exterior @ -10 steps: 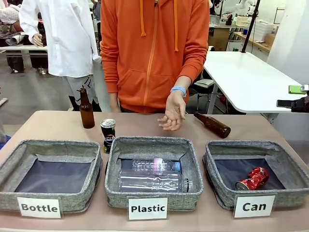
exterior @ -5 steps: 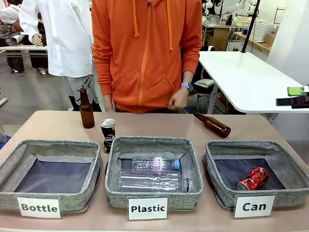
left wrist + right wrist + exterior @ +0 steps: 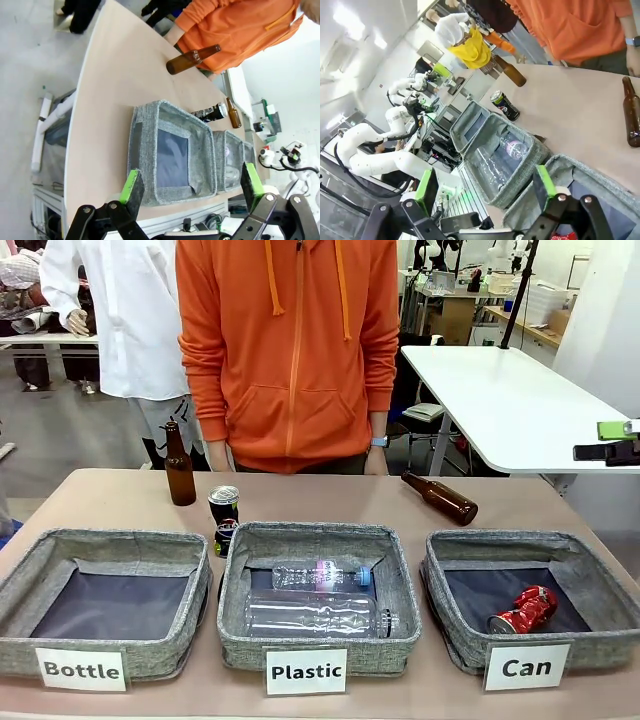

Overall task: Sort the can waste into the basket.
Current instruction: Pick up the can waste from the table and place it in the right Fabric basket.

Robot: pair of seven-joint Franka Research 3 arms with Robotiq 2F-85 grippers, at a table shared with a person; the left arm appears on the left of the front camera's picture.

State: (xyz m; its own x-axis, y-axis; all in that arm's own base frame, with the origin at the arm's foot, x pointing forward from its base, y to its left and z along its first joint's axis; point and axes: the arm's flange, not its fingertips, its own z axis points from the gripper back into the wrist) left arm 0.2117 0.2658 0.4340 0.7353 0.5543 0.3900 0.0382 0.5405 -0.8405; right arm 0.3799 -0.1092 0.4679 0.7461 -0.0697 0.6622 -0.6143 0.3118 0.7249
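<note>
The dented red can (image 3: pixel 523 609) lies on its side in the "Can" basket (image 3: pixel 600 645) at the counter's (image 3: pixel 320 495) near right corner. The black-and-silver can (image 3: pixel 224 520) stands upright just behind the gap between the "Bottle" basket (image 3: pixel 160 650) and the "Plastic" basket (image 3: pixel 240 640). The left jaws and the right jaws stand wide apart, holding nothing.

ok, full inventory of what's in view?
grey woven-fabric basket labelled Can: 1, grey, front right
grey woven-fabric baskets labelled Bottle, Plastic: 2, grey, front left, middle
dented red metal can: 1, red, in Can basket
black-and-silver metal can: 1, upright behind Bottle/Plastic gap
brown glass bottles: 2, brown, upright far left, lying far right
clear plastic bottles: 2, clear, lying in Plastic basket
tan table: 1, under all
person in orange hoodie: 1, far side
left tool, right tool: 2, black, green pads, open, empty
</note>
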